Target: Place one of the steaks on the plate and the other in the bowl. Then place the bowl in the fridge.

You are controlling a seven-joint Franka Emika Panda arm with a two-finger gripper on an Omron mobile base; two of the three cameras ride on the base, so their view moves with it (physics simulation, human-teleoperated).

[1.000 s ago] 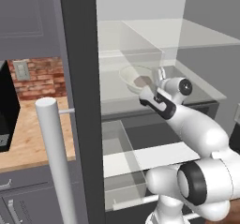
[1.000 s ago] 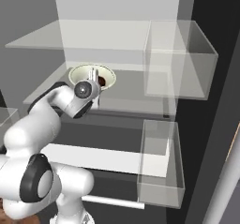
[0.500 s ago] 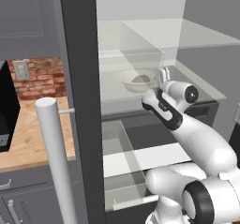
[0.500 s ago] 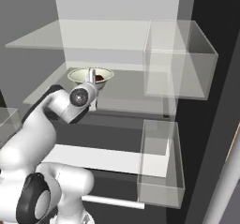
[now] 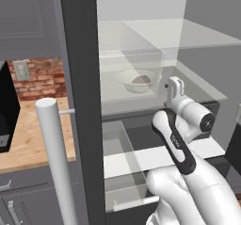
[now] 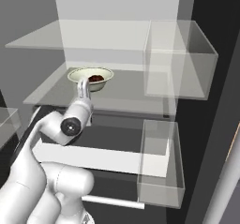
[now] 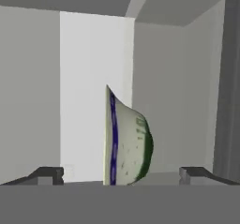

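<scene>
- Left base view shows the round, pale cream-white bowl with a flaring rim (image 5: 139, 79) sitting upright on the clear glass middle shelf (image 5: 197, 85) inside the tall dark grey fridge (image 5: 80, 101).
- One dark brown-red steak (image 5: 141, 79) lies in the bottom of the bowl; the right base view shows the same dark piece (image 6: 96, 78) resting inside the bowl (image 6: 90, 76).
- The white arm's two-finger gripper (image 5: 175, 88) stands just beside the bowl, on its near right side in the left base view, with nothing between its fingers.
- From the right base view, the gripper (image 6: 83, 88) rises in front of the bowl's near rim, apart from it.
- Hand view, rolled on its side, shows the bowl (image 7: 126, 141) as a pale shape with a blue band and green tint, lying between the two dark fingertips (image 7: 47, 174), which stand wide apart and touch nothing.
- A clear rectangular bin (image 6: 180, 61) hangs at the right of the upper shelf; nothing can be made out in it.
- Below the shelf, a clear drawer box (image 6: 159, 160) sits on the right; its contents cannot be told.
- A long silver door handle (image 5: 56, 163) stands in the foreground of the left base view, beside a wooden counter (image 5: 28, 130).
</scene>
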